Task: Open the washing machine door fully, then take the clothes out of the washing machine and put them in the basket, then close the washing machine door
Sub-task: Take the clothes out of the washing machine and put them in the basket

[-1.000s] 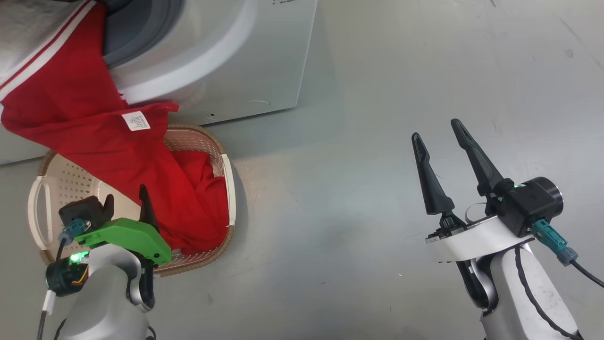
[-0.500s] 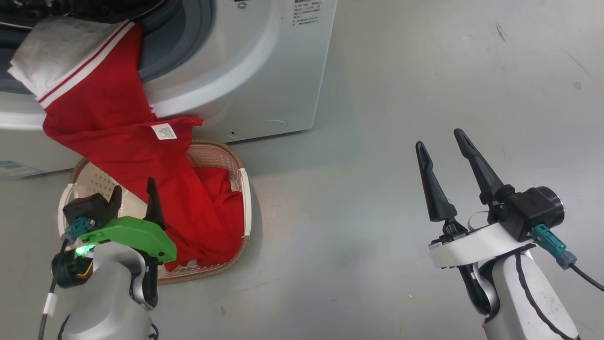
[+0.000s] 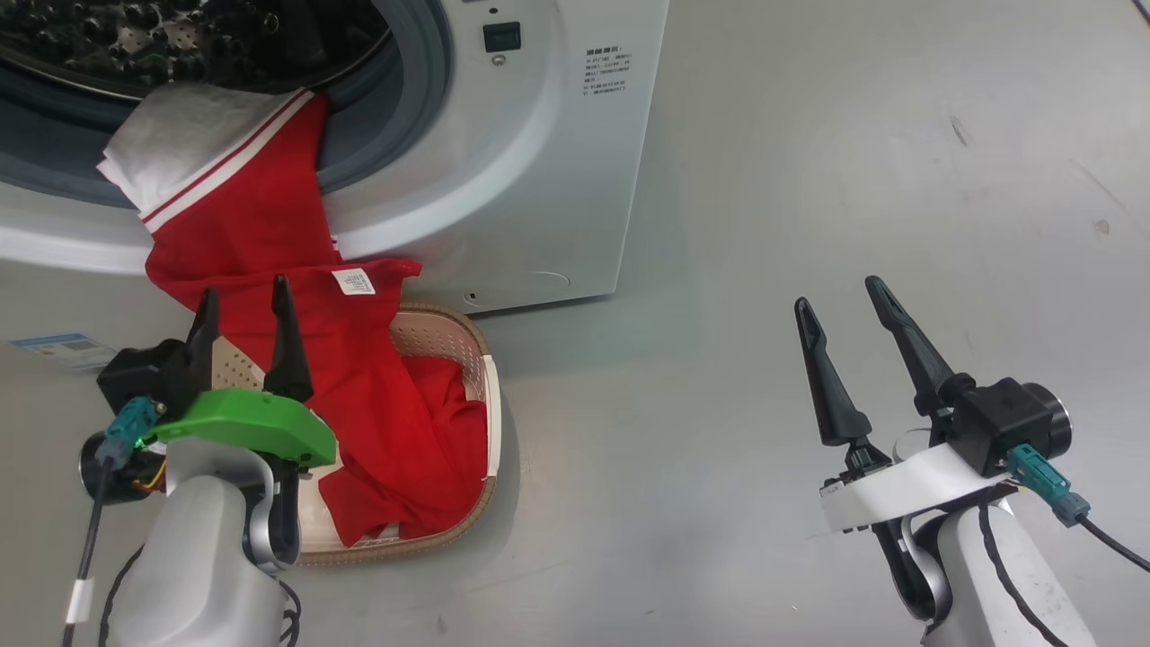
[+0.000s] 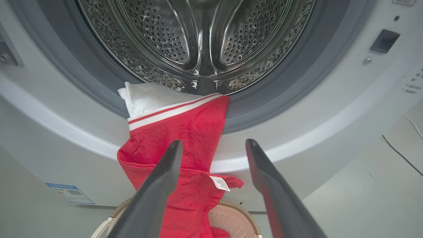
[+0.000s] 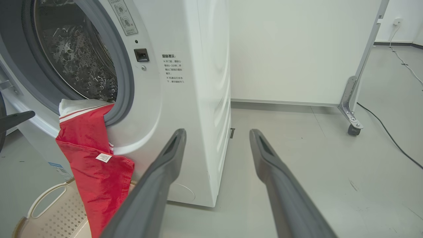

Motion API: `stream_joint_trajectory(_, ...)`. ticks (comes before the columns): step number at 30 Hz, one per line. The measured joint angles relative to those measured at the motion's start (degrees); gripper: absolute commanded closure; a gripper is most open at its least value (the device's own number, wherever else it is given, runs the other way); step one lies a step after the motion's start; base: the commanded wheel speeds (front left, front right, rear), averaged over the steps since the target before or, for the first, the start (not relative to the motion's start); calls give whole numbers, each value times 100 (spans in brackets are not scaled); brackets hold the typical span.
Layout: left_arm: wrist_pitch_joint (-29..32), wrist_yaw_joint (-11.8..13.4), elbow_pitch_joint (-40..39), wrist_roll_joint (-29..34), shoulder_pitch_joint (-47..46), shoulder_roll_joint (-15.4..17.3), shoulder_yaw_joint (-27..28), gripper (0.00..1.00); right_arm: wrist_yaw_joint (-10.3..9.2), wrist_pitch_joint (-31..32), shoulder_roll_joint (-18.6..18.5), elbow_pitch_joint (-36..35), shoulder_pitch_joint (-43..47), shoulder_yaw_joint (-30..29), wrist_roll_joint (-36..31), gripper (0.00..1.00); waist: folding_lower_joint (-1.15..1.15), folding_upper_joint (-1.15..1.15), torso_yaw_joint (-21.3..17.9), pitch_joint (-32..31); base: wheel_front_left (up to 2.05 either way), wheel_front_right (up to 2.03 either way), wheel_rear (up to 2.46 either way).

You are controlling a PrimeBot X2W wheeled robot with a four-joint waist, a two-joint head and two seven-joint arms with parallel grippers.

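The white washing machine (image 3: pixel 539 135) stands with its mouth uncovered and its steel drum (image 4: pixel 198 39) showing; the washing machine door is out of view. The clothes (image 3: pixel 269 234), a red garment with white-striped trim over white cloth (image 4: pixel 148 99), hang from the gasket down into the cream basket (image 3: pixel 490 395) on the floor below. My left gripper (image 3: pixel 243 292) is open above the basket, its fingers pointing at the hanging garment (image 4: pixel 178 132) and holding nothing. My right gripper (image 3: pixel 836 295) is open and empty over bare floor to the machine's right.
A blue label (image 4: pixel 69 193) sits low on the machine's front. To the right stand a white wall panel and a metal leg on a caster (image 5: pixel 352 112), with a black cable (image 5: pixel 390 132) on the floor. Grey floor (image 3: pixel 809 180) spreads out on the right.
The head camera has tilted up, bringing more of the drum mouth into the picture. My left gripper has risen from low over the basket toward the hanging garment. The right arm has held still.
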Motion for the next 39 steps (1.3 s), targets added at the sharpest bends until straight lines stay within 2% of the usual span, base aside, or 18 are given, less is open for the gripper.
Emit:
stream_joint_trajectory(14,1,10,-1055,203,884,4,-201,0,0,0,4,163,228,-73,1,0,0,0,102,-411,0,0,0)
stream_joint_trajectory(25,1,103,-1407,240,1533,15,-424,0,0,0,10,291,458,-149,16,0,0,0,139,-677,0,0,0)
stream_joint_trajectory(39,1,211,-1792,241,1914,34,-524,0,0,0,20,309,559,-115,52,0,0,0,159,-832,0,0,0)
